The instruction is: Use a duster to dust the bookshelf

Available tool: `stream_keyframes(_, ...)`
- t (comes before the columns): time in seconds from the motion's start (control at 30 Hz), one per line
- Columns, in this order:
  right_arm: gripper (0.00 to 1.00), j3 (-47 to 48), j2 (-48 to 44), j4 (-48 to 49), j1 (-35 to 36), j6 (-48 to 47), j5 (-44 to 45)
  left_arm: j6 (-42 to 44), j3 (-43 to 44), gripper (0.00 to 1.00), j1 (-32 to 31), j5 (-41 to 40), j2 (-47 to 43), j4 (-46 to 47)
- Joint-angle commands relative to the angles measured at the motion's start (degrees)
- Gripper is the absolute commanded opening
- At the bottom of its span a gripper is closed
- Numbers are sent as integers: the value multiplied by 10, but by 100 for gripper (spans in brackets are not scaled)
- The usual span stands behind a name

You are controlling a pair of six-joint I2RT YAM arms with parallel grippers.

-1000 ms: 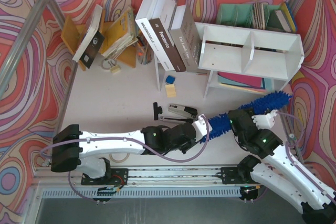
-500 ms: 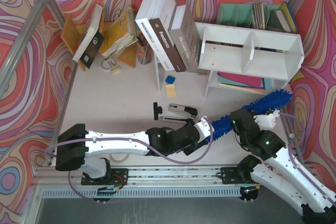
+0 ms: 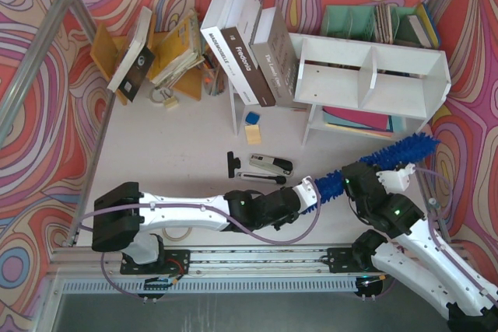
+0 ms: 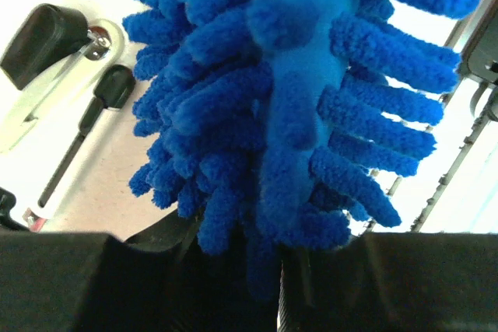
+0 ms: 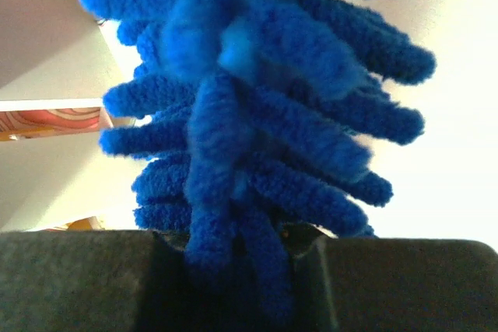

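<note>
The duster [image 3: 405,149] is a fluffy royal-blue brush lying slanted over the table's right front, its tip pointing toward the lower right of the white bookshelf [image 3: 373,75]. My left gripper [image 3: 311,190] is shut on the duster's near end, and blue fibres fill the left wrist view [image 4: 288,91] above the closed jaws [image 4: 268,270]. My right gripper [image 3: 359,176] is shut on the duster a little farther along. In the right wrist view the fibres [image 5: 257,91] rise from between its closed jaws [image 5: 241,270]. The handle is hidden.
A stapler [image 3: 268,165] and a small black tool [image 3: 231,163] lie just behind the left gripper. Leaning books [image 3: 245,52] stand left of the bookshelf, a teal file organizer [image 3: 350,19] behind it, an orange book rack [image 3: 105,52] at back left. Patterned walls enclose the table.
My left arm has lowered slightly at the duster's near end, loosening briefly and shutting again. The right gripper has closed on the duster. The brush tip has shifted slightly.
</note>
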Motion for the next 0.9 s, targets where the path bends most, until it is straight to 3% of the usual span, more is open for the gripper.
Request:
stream_keyframes(0.0, 0, 29, -11, 4, 0, 6, 3, -6, -1, 18, 7, -4, 13, -13)
stream_keyframes(0.1, 0, 31, -10, 0, 1, 5, 3, -10, 1, 1, 7, -10, 5, -14)
stream_keyframes(0.17, 4, 31, -9, -5, 1, 8, 3, -12, 11, 0, 7, -6, 0, -25)
stream_keyframes(0.33, 41, 45, -10, -44, 0, 11, 24, -16, 37, 0, 3, 11, -15, -59)
stream_keyframes(0.63, 96, 121, -22, -77, 0, -78, 74, -12, 58, 0, -3, 24, -50, -120)
stream_keyframes(0.87, 99, 216, -37, 3, 1, -277, 91, -21, 65, 0, -6, 24, -82, -131)
